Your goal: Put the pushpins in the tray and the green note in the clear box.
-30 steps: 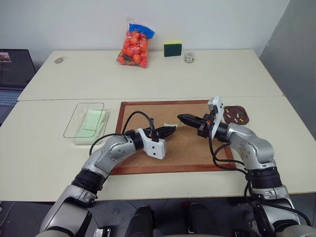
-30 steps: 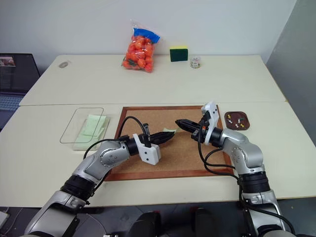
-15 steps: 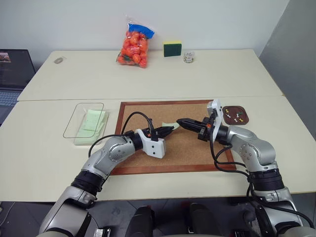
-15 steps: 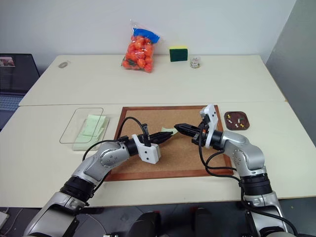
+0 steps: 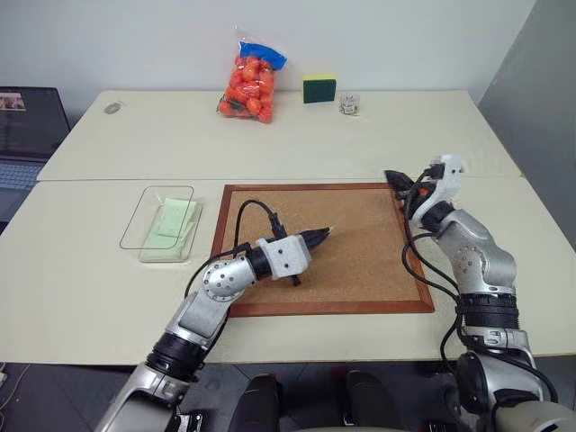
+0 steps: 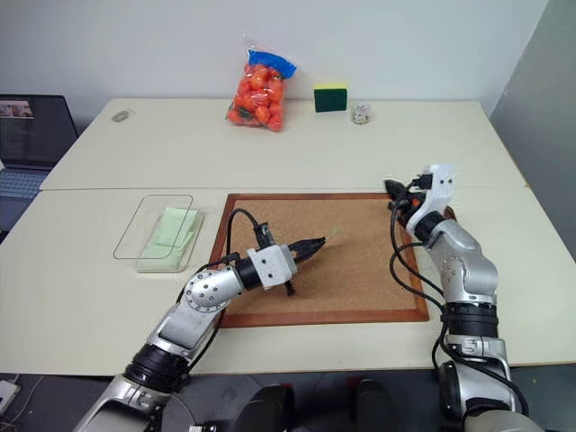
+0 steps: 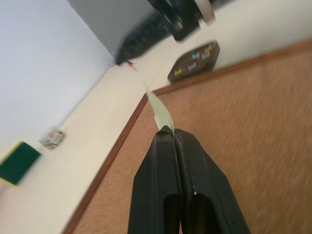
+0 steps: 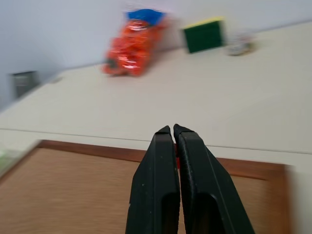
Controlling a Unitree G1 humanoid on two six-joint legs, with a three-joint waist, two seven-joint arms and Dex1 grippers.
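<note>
My left gripper (image 5: 322, 234) is shut on the green note (image 7: 161, 113) and holds it edge-on above the cork board (image 5: 360, 261). Over the board's far right corner, my right gripper (image 5: 393, 176) is shut on a red pushpin (image 7: 129, 64), a speck of red at its fingertips (image 8: 165, 132). The tray (image 7: 194, 61), a dark oval dish holding several pushpins (image 7: 208, 48), lies just past the board's right edge, beneath the right arm. The clear box (image 5: 135, 220) sits left of the board, well away from both grippers.
A stack of pale-green notes (image 5: 171, 236) lies in the clear box. Along the far side of the table stand a bag of orange fruit (image 5: 249, 83), a green-and-yellow sponge (image 5: 318, 88) and a small jar (image 5: 348, 104). A laptop (image 5: 27, 126) is at the far left.
My right gripper has pulled away from the note and swung right to the board's far right corner. The left gripper has rolled, so the note now shows edge-on.
</note>
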